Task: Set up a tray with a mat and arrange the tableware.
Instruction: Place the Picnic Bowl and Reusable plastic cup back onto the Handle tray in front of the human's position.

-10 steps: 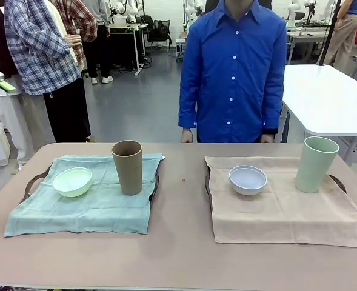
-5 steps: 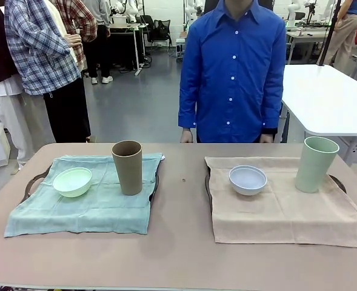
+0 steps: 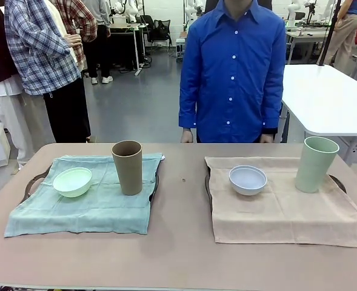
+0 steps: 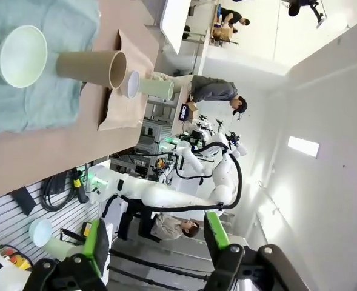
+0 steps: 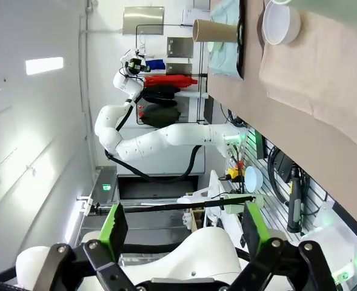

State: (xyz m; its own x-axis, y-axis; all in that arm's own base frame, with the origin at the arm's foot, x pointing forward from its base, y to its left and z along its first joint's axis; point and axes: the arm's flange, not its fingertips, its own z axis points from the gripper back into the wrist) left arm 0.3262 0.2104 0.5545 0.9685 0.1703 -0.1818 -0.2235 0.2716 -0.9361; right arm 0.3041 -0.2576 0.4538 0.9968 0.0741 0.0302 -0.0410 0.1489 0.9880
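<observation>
While both hands hang off the surface, the left hand (image 4: 152, 248) and right hand (image 5: 179, 233) gape empty. Lower left: mint bowl (image 3: 73, 181) just beside brown cup (image 3: 128, 167) on teal mat (image 3: 99, 209). Right of centre: white bowl (image 3: 248, 179), green cup (image 3: 314, 163) apart on beige mat (image 3: 287, 212).

matt brown cup (image 3: 128, 167), cloth mats (image 3: 87, 200)

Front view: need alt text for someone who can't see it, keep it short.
Two cloth-covered trays sit on a tan table: on the left, a teal cloth mat holds a mint green bowl and a tall brown cup; on the right, a beige cloth mat holds a white bowl and a tall pale green cup. A person in a blue shirt stands behind.
</observation>
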